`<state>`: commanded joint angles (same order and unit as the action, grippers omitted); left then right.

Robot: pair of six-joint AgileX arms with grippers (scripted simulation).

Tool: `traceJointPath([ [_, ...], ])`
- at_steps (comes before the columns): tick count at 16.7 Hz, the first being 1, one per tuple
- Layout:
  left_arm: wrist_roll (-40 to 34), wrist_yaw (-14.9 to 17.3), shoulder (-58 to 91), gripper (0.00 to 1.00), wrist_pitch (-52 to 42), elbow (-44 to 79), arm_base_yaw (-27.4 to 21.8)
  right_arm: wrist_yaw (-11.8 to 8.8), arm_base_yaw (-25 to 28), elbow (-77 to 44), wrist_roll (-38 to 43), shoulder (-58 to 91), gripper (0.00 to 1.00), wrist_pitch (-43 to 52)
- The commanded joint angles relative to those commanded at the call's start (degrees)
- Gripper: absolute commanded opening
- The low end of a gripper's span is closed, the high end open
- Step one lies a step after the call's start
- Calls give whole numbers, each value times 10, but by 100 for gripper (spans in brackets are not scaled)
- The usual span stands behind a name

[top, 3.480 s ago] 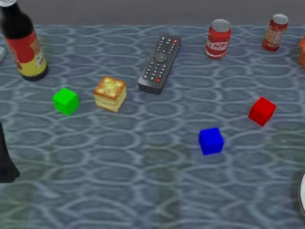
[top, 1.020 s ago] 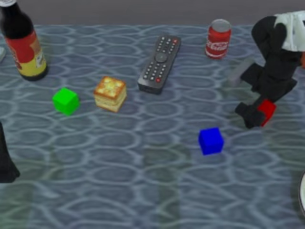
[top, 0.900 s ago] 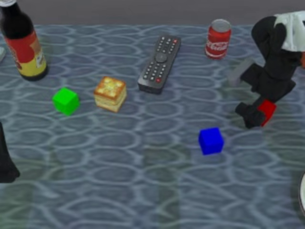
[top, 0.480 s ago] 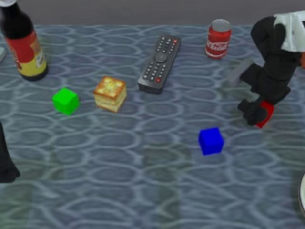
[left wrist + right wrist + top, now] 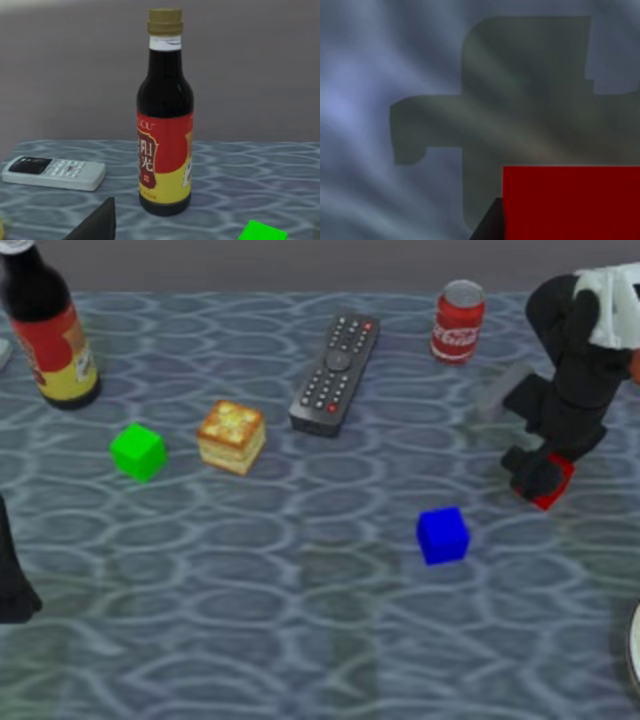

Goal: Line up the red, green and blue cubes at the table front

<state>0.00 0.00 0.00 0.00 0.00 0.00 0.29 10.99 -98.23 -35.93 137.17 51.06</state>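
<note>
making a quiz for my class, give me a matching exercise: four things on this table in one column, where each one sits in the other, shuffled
Things:
1. red cube
2. green cube
3. blue cube
4. remote

Places:
A. just left of the orange-yellow block
B. under the right gripper
C. alone, right of table centre
D. far side, left of the cola can

Pairs: 1-B, 2-A, 3-C, 4-D

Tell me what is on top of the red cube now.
The right hand sits over the red cube, covering most of it; only one corner shows beside the hand. Whether the fingers press its sides cannot be seen. The left arm is parked at the table's left edge.
</note>
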Motion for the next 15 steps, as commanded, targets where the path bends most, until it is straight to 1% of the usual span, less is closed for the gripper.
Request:
traceJointPath([
  [2,0,0,0,100,0,0,0,0,0,0,0,0,0,0],
  [3,0,0,0,100,0,0,0,-7,0,-2,7,-21,0,12],
  [5,0,0,0,100,0,0,0,-8,2,-10,5,-24,0,22],
  [11,0,0,0,100,0,0,0,-8,4,-76,6,-62,0,132],
  [15,0,0,0,100,0,0,0,-8,5,-83,6,-69,0,142],
])
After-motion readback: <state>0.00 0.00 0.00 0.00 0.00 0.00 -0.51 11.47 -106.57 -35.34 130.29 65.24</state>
